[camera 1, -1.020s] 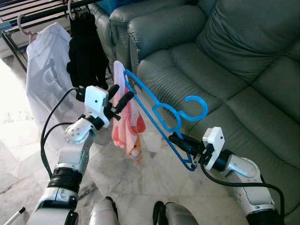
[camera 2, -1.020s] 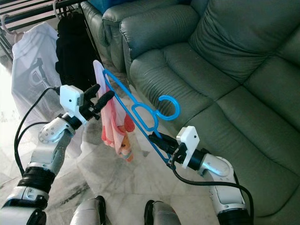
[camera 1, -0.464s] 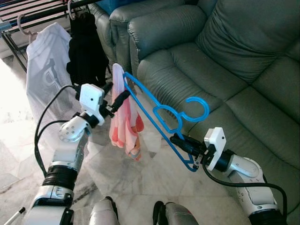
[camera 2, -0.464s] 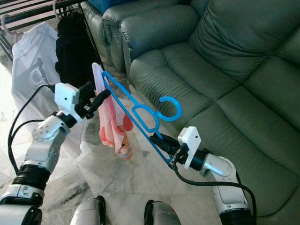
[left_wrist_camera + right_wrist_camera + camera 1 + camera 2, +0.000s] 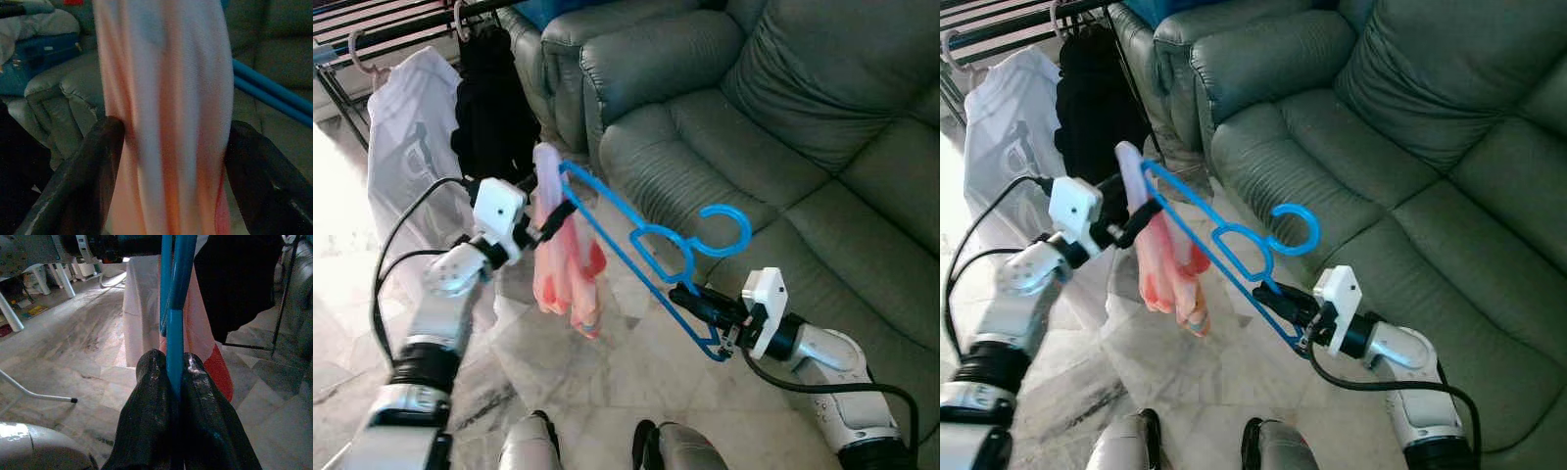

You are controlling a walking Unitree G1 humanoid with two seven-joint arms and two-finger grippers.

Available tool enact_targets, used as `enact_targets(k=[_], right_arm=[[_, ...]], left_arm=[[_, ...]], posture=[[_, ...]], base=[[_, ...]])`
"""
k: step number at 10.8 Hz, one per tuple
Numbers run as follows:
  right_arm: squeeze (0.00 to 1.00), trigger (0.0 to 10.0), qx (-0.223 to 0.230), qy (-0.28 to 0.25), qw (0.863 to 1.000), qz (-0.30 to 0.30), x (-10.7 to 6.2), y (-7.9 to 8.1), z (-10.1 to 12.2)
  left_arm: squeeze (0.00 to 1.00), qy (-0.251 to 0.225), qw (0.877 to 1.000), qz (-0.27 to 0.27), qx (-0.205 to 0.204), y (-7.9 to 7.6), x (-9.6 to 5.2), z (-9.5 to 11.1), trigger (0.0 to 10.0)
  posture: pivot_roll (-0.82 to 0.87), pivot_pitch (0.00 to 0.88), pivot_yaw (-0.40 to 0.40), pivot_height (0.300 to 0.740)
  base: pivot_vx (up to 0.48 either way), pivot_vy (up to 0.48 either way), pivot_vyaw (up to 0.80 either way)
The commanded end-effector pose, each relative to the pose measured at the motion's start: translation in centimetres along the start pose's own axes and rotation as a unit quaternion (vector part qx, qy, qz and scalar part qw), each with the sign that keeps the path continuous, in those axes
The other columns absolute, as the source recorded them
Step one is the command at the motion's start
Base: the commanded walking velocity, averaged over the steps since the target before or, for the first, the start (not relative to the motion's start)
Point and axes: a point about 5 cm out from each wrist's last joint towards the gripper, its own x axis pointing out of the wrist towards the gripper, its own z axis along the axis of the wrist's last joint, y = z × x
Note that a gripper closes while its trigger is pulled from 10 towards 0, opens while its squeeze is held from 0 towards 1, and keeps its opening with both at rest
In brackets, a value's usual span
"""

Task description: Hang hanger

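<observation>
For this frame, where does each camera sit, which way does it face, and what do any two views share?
Left eye view: on the head, looking down at the blue plastic hanger, green leather sofa, both arms.
Right eye view: the same scene, slightly offset.
Left wrist view: along the left pincer, open around the pink-and-white cloth.
Right wrist view: along the right pincer, shut on the hanger.
Shared: hanger and cloth in all four.

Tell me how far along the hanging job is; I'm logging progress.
Done: the pink cloth is draped over the blue hanger. In hand: the right tool is shut on the hanger's lower end, and the left tool is open around the cloth. Left: hooking the hanger on the rack, where a white shirt hangs.
</observation>
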Motion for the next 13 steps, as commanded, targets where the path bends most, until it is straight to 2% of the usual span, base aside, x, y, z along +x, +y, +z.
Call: enact_targets(k=[1,3,6,7,8,9,13], right_arm=[[0.0,10.0,-0.009,-0.011,1.0,0.013,0.0,0.2,0.6],[0.0,10.0,-0.009,-0.012,1.0,0.014,0.1,0.1,0.7],[0.0,10.0,-0.007,-0.011,1.0,0.016,0.0,0.2,0.7],[0.0,10.0,-0.007,-0.011,1.0,0.016,0.0,0.3,0.6],[0.0,10.0,-0.006,-0.011,1.0,0.016,0.0,0.3,0.6],[0.0,10.0,-0.006,-0.01,1.0,0.017,0.1,0.3,0.6],[0.0,10.0,-0.006,-0.01,1.0,0.018,0.1,0.3,0.5]], left_arm=[[0.0,0.007,1.0,-0.019,0.012,-0.4,0.1,-0.2,10.0],[0.0,0.015,0.999,-0.036,0.027,-1.0,0.1,-0.6,10.0],[0.0,0.012,0.999,-0.034,0.039,-0.6,0.2,-0.4,10.0],[0.0,0.012,0.998,-0.035,0.045,-0.3,0.0,-0.3,4.7],[0.0,0.011,0.998,-0.035,0.048,-0.2,0.0,-0.3,3.6],[0.0,0.013,0.998,-0.035,0.056,0.1,-0.1,-0.3,0.0],[0.0,0.018,0.997,-0.034,0.074,0.9,-0.3,-0.2,0.0]], posture=[[-0.07,0.158,-0.048,0.74],[-0.07,0.157,-0.048,0.74],[-0.07,0.156,-0.049,0.74],[-0.07,0.156,-0.049,0.74],[-0.07,0.156,-0.049,0.74],[-0.07,0.156,-0.049,0.74],[-0.07,0.156,-0.049,0.74]], base=[[0.0,0.0,0.0],[0.0,0.0,0.0],[0.0,0.0,0.0],[0.0,0.0,0.0],[0.0,0.0,0.0],[0.0,0.0,0.0],[0.0,0.0,0.0]])
